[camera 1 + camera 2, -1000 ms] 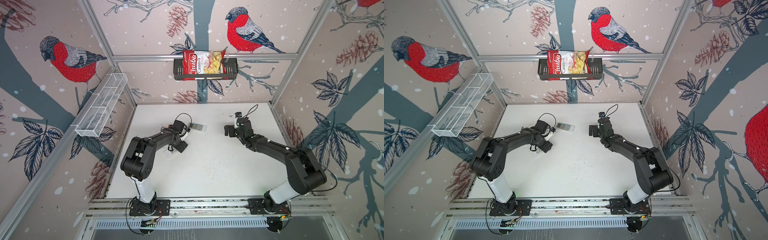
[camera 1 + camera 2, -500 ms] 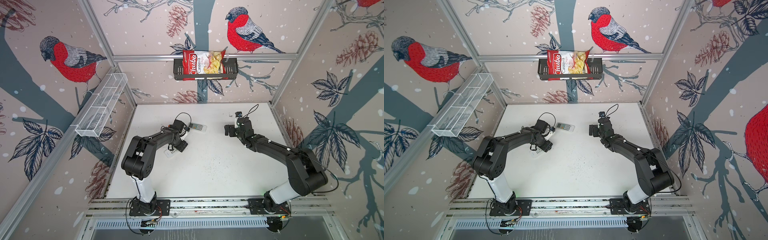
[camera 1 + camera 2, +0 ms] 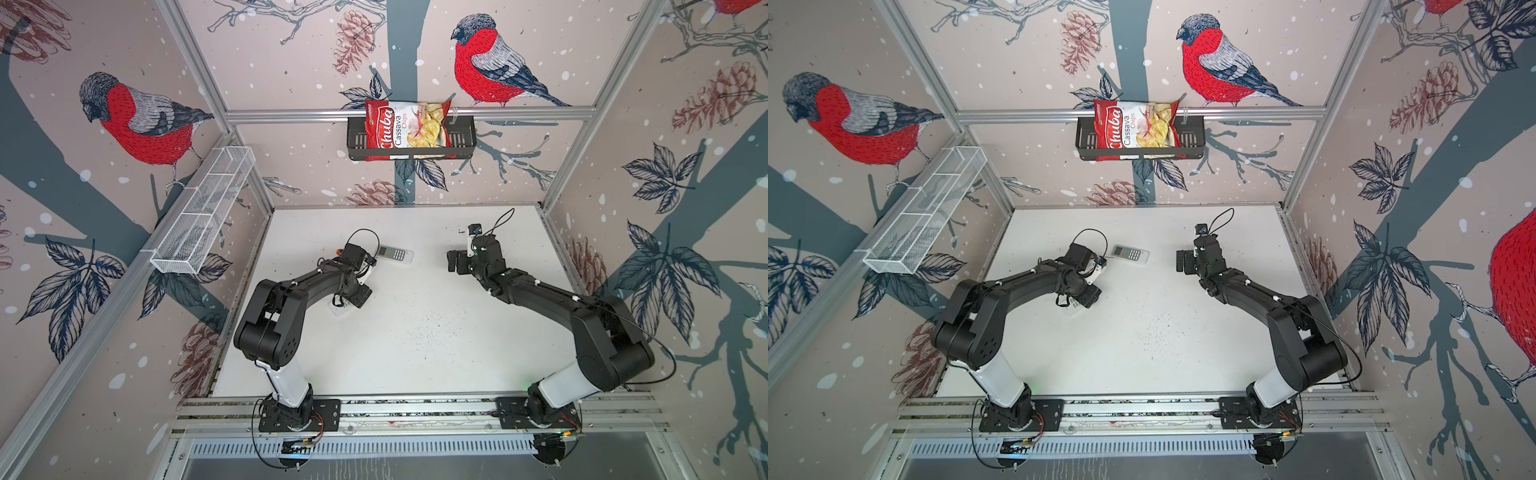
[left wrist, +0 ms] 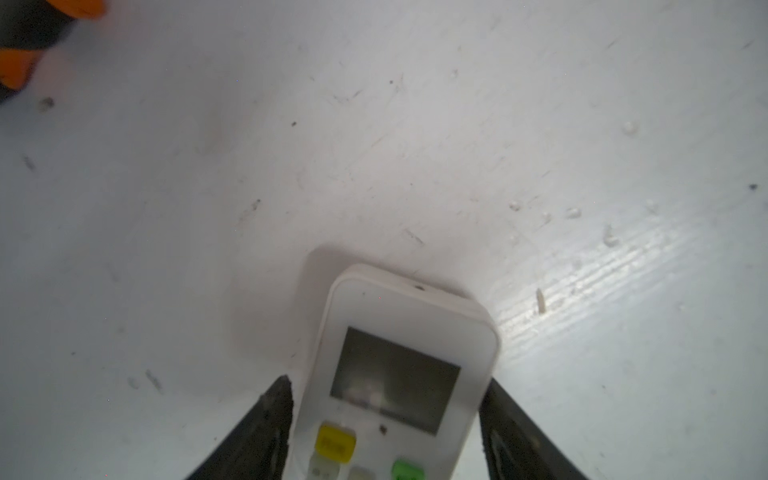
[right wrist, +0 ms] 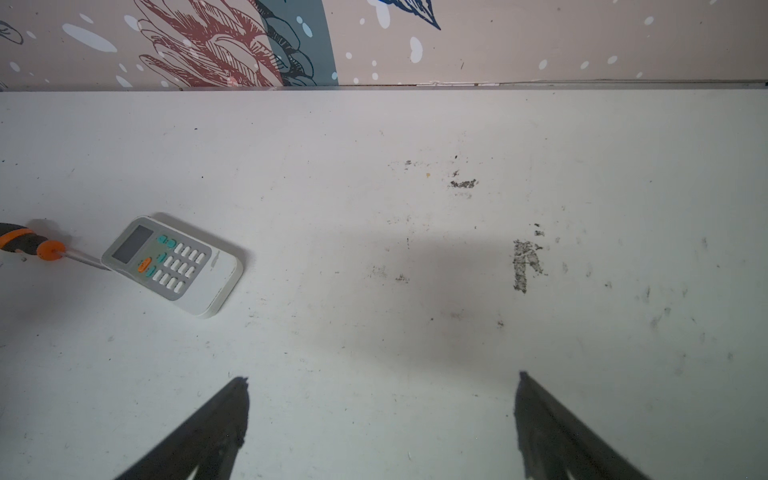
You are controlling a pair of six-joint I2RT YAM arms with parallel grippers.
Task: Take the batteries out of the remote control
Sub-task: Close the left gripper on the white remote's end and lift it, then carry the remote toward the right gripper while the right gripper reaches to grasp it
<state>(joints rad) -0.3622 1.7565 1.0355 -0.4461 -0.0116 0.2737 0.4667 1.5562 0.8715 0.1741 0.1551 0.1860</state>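
Left wrist: white remote [image 4: 399,370], grey screen upward.

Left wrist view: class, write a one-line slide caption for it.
Left gripper straddles a white remote lying buttons-up on the table; grip not yet certain.

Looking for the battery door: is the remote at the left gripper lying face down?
No, the remote lies screen and buttons up at the left gripper.
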